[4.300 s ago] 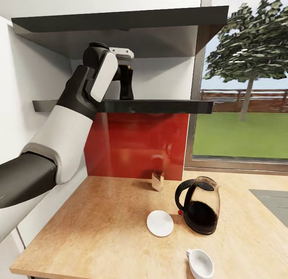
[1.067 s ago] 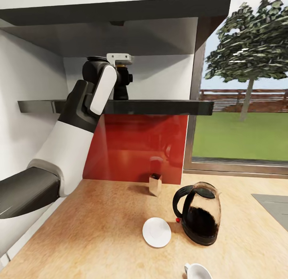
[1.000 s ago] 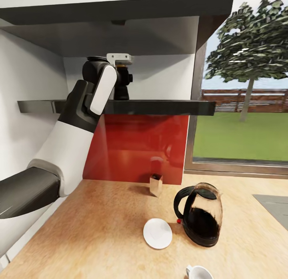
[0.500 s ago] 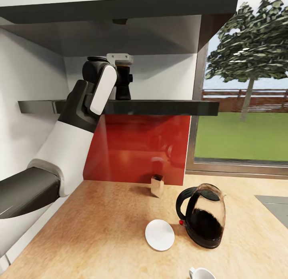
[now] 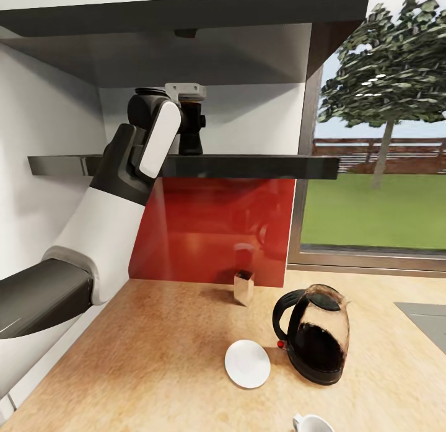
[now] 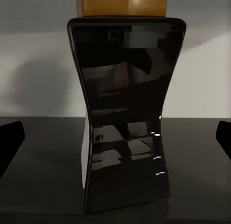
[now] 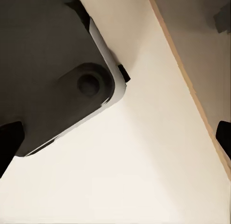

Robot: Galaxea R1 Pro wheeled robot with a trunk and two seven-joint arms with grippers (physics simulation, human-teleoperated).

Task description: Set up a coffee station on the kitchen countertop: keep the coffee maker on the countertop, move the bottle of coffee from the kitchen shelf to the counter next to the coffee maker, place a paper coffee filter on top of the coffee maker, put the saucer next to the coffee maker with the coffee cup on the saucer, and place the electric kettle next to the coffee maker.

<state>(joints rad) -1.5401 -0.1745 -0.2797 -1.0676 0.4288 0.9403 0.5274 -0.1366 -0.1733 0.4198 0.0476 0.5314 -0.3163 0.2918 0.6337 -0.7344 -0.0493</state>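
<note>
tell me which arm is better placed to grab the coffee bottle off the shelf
Left. Its claw is raised to the shelf, fingertips open on either side of the bottle of coffee, which stands close ahead. The right claw faces a pale floor and the robot's dark base, nowhere near.

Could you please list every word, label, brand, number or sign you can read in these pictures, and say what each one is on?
There is no readable text in any view.
The bottle of coffee has a plain glossy dark body with only reflections, no label.
The electric kettle, the saucer and the small metal holder carry no markings.
The left gripper bears no print.
</note>
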